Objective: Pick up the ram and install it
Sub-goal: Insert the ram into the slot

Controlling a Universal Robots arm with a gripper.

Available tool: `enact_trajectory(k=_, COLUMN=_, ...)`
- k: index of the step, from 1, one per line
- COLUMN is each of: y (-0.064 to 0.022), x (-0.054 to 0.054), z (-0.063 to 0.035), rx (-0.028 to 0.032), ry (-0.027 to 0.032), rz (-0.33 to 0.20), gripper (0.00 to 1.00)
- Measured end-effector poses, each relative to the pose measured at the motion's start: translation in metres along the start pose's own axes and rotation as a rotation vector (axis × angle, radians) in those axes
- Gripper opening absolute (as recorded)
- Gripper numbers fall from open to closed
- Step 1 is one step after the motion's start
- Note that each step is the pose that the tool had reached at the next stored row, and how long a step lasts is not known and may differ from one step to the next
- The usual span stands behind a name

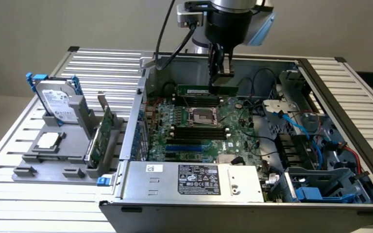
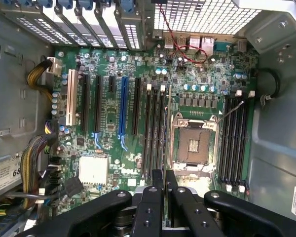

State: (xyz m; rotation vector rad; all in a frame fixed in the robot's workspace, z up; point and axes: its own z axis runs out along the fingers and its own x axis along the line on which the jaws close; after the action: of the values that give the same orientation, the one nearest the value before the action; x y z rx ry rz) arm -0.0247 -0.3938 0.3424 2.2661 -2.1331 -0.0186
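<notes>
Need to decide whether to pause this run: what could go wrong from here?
1. The hand seems to grip the ram off-centre, so pushing down could tilt it and seat only one end.
2. The slots beside the CPU socket lie close together, so a small offset could land the ram on a slot wall or in the wrong slot.

Thin green ram (image 1: 196,89) — on edge, level, seemingly just above motherboard slots.
</notes>
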Motion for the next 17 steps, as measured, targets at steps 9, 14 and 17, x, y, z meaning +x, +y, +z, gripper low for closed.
enact_trajectory(k=9, y=0.002, x=0.006, z=0.0166, rx=0.0001, ry=-0.0001, rz=0.0, gripper=0.14)
enact_trajectory(k=14, y=0.002, x=0.01, z=0.0256, rx=0.0, ry=0.0, rz=0.0, gripper=0.14)
enact_trajectory(k=17, y=0.0019, x=0.011, z=0.0312, rx=0.0, ry=0.0001, rz=0.0, gripper=0.14)
